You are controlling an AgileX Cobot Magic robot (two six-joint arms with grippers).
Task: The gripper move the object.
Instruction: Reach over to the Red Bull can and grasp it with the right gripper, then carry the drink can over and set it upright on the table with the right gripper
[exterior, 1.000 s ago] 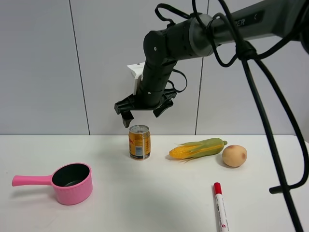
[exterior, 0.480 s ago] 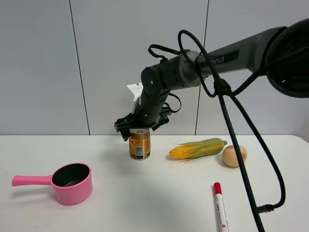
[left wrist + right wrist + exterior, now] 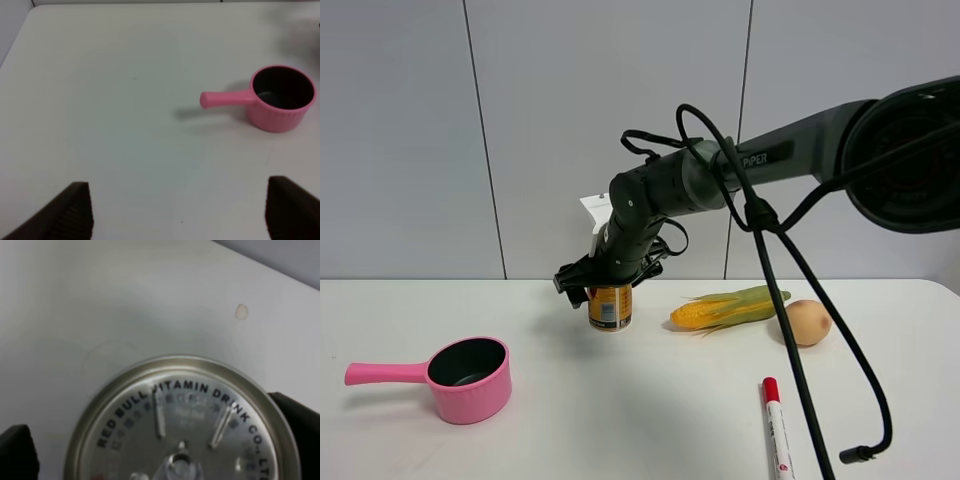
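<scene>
**One grasp pending: tool straddles the can, not clamped**

The right tool (image 3: 608,283), a black claw with a white bracket, sits low over the small gold-yellow metal drink can with a silver top (image 3: 609,309). In the wrist view its jaws are spread, with a dark finger (image 3: 16,452) off each side of the lid. One finger shows a gap to the rim. The other is cut by the frame edge, so contact there is unclear. My read is that it grips nothing.

Location: the can stands on the white surface (image 3: 650,420), towards the back and near the middle. A yellow-green corn cob (image 3: 730,307) lies near it, with a round tan potato (image 3: 806,322) beyond that. A pink saucepan (image 3: 470,378) and a red-capped marker (image 3: 778,432) are well apart from it.

Orientation: the long axis is vertical, lid up, base flat on the surface. The body is round, so no grasp angle is preferred.

Doing it well (judgement):
- Go lower so the pads land on the wall below the rim, not on the lid edge.
- Centre the lid between the fingers, since it looks offset towards one.
- Close gently, because the thin wall will dent.
- Lift straight up before moving sideways, clear of the corn.

The left tool (image 3: 180,215) has its jaws wide apart and is empty, above bare surface.
</scene>
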